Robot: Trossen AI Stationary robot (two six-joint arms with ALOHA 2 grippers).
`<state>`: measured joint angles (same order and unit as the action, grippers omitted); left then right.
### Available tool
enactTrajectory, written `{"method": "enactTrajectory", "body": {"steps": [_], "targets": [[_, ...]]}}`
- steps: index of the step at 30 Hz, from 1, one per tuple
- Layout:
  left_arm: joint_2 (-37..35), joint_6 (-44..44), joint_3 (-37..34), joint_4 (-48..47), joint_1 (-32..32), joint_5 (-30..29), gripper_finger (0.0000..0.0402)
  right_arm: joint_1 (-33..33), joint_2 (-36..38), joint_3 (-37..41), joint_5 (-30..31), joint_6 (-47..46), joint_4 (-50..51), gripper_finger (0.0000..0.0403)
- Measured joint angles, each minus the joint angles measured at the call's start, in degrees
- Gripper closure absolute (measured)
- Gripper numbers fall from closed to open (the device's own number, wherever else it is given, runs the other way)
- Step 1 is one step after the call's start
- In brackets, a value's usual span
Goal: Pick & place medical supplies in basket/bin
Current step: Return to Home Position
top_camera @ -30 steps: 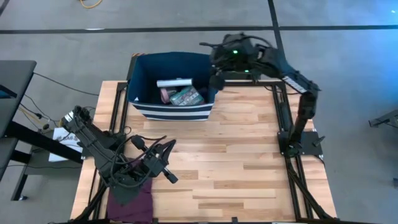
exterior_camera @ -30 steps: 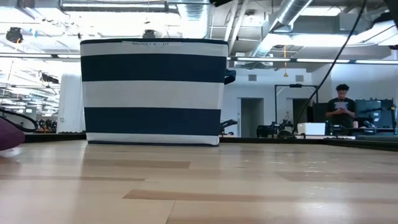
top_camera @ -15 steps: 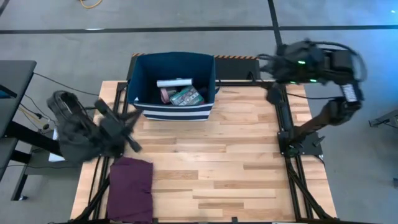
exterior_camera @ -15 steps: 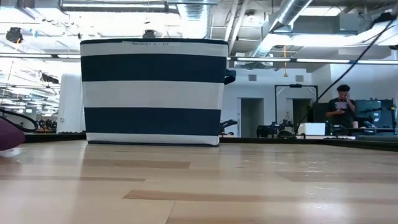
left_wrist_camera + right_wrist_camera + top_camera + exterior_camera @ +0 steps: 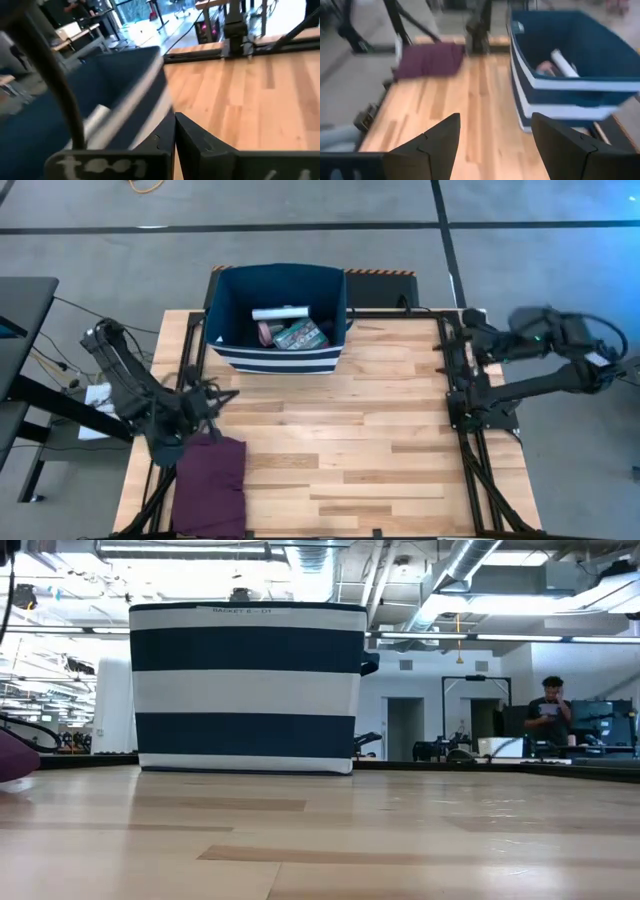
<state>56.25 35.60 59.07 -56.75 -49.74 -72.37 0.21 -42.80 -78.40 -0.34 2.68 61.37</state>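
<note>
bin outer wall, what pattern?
The bin has broad horizontal navy and white stripes, best seen in the low view.

A folded purple cloth (image 5: 210, 485) lies flat on the light wooden counter (image 5: 380, 430), against its left edge at the corner nearest the bottom of the high view; the low view catches only a sliver of it (image 5: 12, 755). A black desk (image 5: 20, 330) and a white sheet of paper (image 5: 100, 395) sit off the counter's left edge. An orange cable (image 5: 148, 185) lies on the grey floor (image 5: 300, 210). Beyond the counter's far edge a person (image 5: 547, 715) stands under silver ceiling ducts (image 5: 450, 570).
</note>
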Motion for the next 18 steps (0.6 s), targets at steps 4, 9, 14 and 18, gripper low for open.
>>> {"method": "enactTrajectory", "body": {"steps": [4,9,14,18], "targets": [[-2.4,-8.5,-10.4,24.6,1.7,8.0,0.0401,1.6,12.8,16.1,-1.1,-3.0,-9.8,0.0163],[-3.2,-33.3,-20.4,64.4,6.1,32.5,0.0401,3.2,23.2,30.8,-1.3,-6.8,-17.7,0.0163],[-5.6,-47.5,-22.3,68.6,12.0,40.7,0.0401,3.5,30.0,36.8,-1.5,-5.9,-22.1,0.0163],[-14.7,-44.5,-22.3,59.0,16.4,38.8,0.0401,3.5,34.3,35.1,-2.8,-5.7,-21.2,0.0163]]}}
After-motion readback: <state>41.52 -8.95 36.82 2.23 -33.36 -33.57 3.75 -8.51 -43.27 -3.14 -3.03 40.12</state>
